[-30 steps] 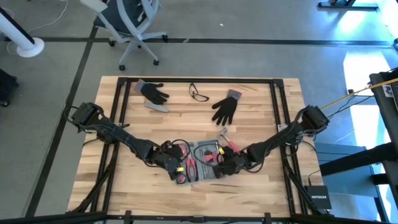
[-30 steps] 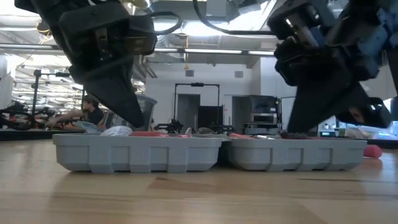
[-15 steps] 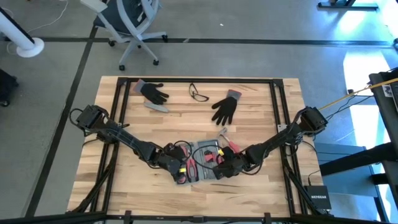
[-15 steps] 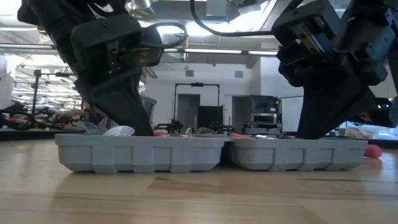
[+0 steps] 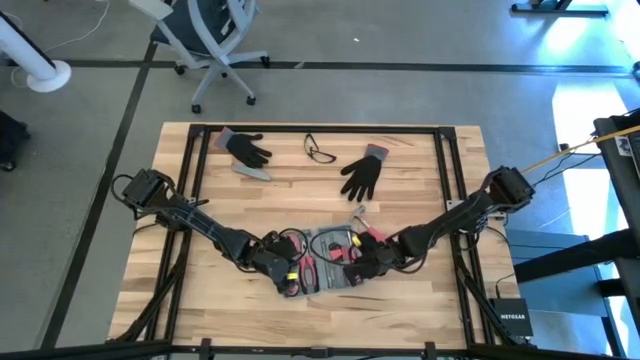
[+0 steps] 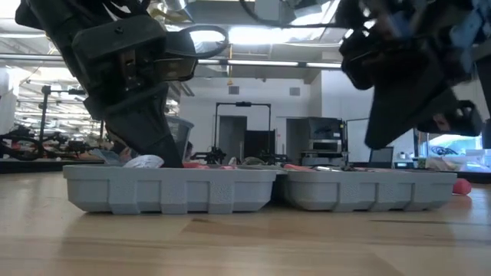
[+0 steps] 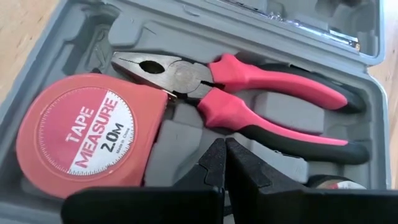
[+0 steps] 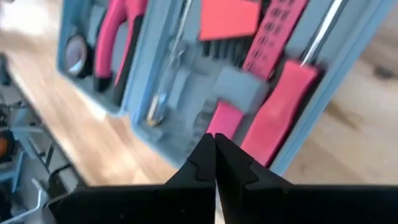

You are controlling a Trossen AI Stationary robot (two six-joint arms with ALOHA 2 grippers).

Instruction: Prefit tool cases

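Lying open near the front middle of the wooden table [image 5: 220,200], the grey tool case [image 5: 330,262] has its long axis running roughly across the table from one arm to the other, slightly skewed, its moulded recesses facing up. From table height it reads as two shallow trays side by side, both flat on the wood.

Just ahead of the left gripper [image 7: 222,155], whose fingers are pressed together with nothing between them, sit red-handled pliers [image 7: 249,102] in their recess; a red tape measure [image 7: 87,134] lies beside them, touching the plier nose. This gripper hangs over the case's left half.

Over the other half, the right gripper [image 8: 214,149] is likewise clenched on nothing. Beyond its tips lie pink-red tool handles [image 8: 283,99] and what may be a screwdriver shaft, blurred.

Two black gloves [image 5: 362,172] and a pair of glasses [image 5: 319,150] lie well apart from both grippers, toward the table's far edge.
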